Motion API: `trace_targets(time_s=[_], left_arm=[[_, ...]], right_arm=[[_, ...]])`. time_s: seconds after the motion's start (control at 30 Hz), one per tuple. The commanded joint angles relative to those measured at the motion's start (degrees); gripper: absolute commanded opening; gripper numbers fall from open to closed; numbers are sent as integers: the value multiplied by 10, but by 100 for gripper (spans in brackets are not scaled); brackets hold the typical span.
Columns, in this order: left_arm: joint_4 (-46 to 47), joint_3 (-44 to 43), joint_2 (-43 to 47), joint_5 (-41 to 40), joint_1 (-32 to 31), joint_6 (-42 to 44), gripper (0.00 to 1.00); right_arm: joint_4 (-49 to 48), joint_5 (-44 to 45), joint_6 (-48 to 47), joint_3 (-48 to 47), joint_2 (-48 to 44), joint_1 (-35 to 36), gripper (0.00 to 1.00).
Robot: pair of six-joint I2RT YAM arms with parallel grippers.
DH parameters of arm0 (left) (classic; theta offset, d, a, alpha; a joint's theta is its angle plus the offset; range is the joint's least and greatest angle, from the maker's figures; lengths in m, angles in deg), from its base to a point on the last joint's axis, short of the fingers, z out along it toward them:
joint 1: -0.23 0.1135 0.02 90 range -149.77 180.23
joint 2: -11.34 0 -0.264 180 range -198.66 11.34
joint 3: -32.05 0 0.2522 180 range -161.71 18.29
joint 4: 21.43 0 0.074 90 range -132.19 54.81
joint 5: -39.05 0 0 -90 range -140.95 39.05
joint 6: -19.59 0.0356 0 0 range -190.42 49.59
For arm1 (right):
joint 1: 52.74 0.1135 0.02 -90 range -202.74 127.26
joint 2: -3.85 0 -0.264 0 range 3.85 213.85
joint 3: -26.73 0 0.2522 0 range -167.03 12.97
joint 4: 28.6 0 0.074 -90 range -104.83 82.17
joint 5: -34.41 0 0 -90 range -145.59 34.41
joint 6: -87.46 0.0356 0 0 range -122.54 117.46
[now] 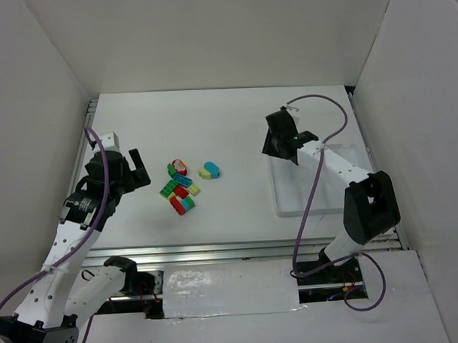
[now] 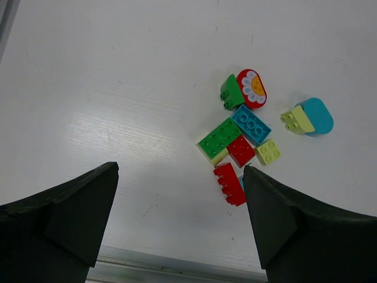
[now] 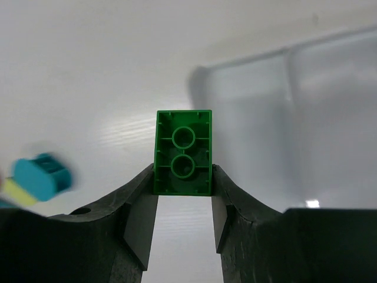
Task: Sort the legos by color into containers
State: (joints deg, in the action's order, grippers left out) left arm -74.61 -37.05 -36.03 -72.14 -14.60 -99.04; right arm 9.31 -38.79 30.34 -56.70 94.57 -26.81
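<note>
My right gripper [image 3: 182, 187] is shut on a green lego [image 3: 183, 151], whose hollow underside faces the wrist camera. In the top view that gripper [image 1: 277, 145] hovers by the far left corner of the white tray of containers [image 1: 290, 201]. The tray's corner [image 3: 283, 82] shows blurred beyond the brick. The other legos lie in a pile [image 1: 181, 189] at mid-table: a green plate [image 2: 219, 137], a blue brick [image 2: 251, 124], red bricks [image 2: 230, 184], a pale yellow one [image 2: 268, 152]. My left gripper [image 2: 179, 171] is open and empty, just left of the pile.
A red flower piece [image 2: 254, 88] with a small green brick [image 2: 231, 92] lies at the pile's far end. A teal oval piece [image 2: 318, 117] with a yellow-green brick [image 2: 296, 121] sits apart toward the tray. White walls enclose the table; a metal rail [image 1: 247, 250] runs along its near edge.
</note>
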Motion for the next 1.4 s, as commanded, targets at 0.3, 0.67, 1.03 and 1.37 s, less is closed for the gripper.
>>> trace_targets(time_s=[0.3,0.67,1.03,1.37], left_arm=[[18,0,-17,10,-2,9,100],[16,0,-23,14,-3,8,99],[3,-5,-31,-8,-3,-8,99],[-21,-14,-32,-63,-3,-36,100]], right_arm=[[16,-42,-65,64,-2,-56,23],[17,-28,-58,69,-1,-60,70],[43,0,-14,18,-52,111,100],[-41,-126,-118,-77,95,287,100]])
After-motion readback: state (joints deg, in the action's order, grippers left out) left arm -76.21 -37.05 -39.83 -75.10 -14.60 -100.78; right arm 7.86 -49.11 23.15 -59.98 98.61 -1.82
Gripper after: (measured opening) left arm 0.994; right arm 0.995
